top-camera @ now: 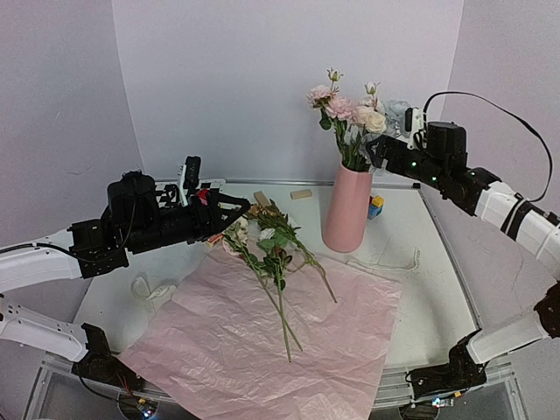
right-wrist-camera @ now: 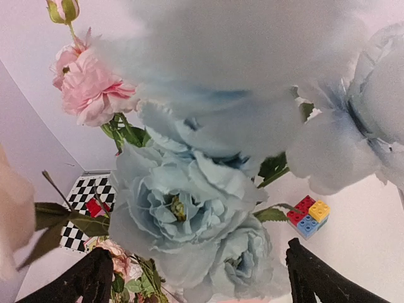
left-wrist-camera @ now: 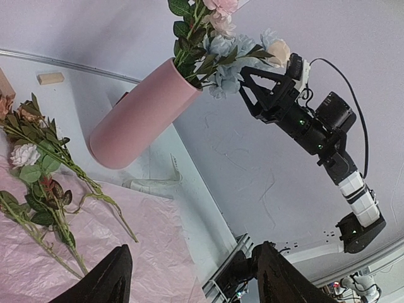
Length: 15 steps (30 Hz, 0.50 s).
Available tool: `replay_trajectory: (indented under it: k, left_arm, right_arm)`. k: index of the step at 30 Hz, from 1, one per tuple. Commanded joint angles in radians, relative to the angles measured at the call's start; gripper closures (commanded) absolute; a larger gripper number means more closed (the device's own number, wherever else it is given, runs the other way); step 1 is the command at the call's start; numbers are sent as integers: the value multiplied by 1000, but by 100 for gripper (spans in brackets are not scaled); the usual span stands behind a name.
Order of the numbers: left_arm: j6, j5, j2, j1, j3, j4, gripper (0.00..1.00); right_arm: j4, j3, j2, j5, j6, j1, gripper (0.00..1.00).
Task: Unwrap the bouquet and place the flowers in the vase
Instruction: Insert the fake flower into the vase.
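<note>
The tall pink vase (top-camera: 347, 210) stands right of centre, holding pink, cream and light blue flowers (top-camera: 350, 109). My right gripper (top-camera: 374, 153) is at the vase's mouth, open. In the right wrist view its fingers (right-wrist-camera: 82, 281) stand wide either side of the light blue blooms (right-wrist-camera: 183, 208) without pinching them. The bouquet's pink paper (top-camera: 262, 341) lies spread flat, with several green-stemmed flowers (top-camera: 276, 254) lying on it. My left gripper (top-camera: 243, 210) hovers over their blooms, open, with nothing between its fingers (left-wrist-camera: 107, 281).
A cream ribbon (top-camera: 149, 289) lies left of the paper and a white strip (top-camera: 385, 261) right of the vase. Coloured toy blocks (top-camera: 375, 206) sit behind the vase. Small wooden blocks (top-camera: 301, 194) lie at the back. A checkered marker (right-wrist-camera: 85, 208) shows beyond the blooms.
</note>
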State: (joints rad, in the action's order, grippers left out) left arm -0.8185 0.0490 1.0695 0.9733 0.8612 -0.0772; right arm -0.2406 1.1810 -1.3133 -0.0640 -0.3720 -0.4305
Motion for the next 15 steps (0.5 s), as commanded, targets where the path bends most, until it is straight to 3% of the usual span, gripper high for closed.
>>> replay_trajectory:
  k: [1,15]
  left_arm:
    - [13,-17,2,1,-8,2,31]
    - [40,-32,34,1,-7,38,27]
  right_arm:
    - [37,-18,60,-7,4,5,2]
    - [134,-151,271,104,43,5,2]
